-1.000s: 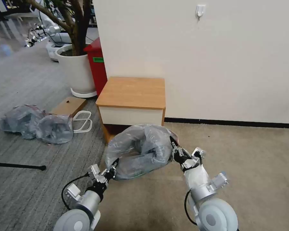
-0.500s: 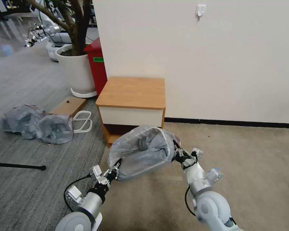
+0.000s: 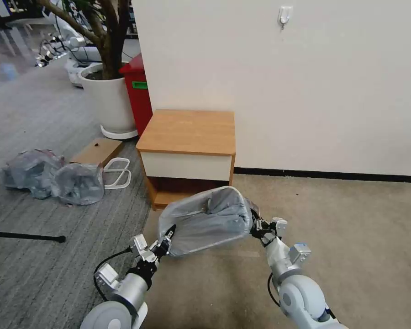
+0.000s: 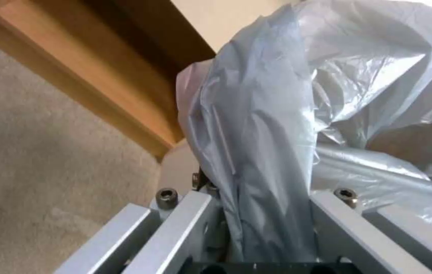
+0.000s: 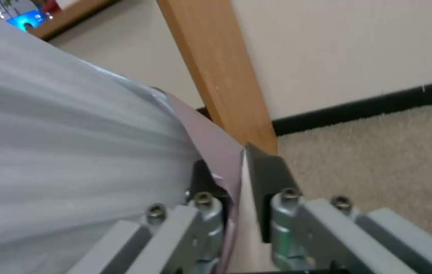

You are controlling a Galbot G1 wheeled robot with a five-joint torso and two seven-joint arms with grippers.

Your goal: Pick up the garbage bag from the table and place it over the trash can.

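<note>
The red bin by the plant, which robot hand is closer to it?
Left. The left gripper holds the garbage bag on the side toward the red bin; the right gripper holds the bag's far side.

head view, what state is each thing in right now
garbage bag: off the table, stretched open between both grippers, draped over the trash can
trash can: wrapped by the bag, barely visible
table: bare top, drawer closed
left gripper: shut on the bag's near-left corner
right gripper: starting to open around the bag's pinkish rim at the right
two bulging grey bags: lying on the floor
</note>
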